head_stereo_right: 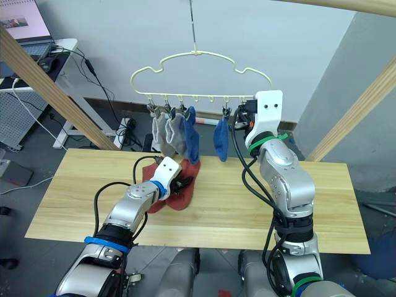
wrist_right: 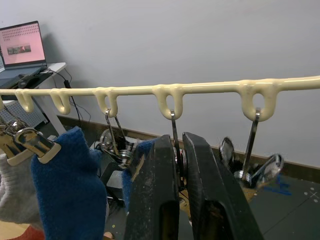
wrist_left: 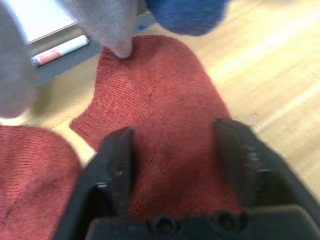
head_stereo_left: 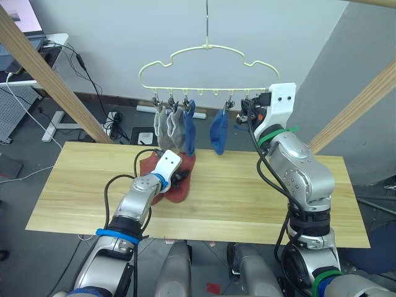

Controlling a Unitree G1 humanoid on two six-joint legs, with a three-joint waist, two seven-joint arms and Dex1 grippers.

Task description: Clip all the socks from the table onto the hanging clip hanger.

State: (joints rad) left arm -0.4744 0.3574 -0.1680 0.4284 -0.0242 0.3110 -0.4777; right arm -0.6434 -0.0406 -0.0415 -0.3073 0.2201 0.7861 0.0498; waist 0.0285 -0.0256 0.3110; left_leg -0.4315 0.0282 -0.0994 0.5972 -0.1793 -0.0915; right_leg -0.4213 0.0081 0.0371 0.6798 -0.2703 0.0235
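Four socks already hang on the clip hanger; two rust-red socks lie on the surface. Your left tool is down on one, half open, so close on it next. Your right tool is clenched at a clip.

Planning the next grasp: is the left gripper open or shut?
Open: left gripper has its fingers spread apart on the rust-red sock, which lies flat on the table.
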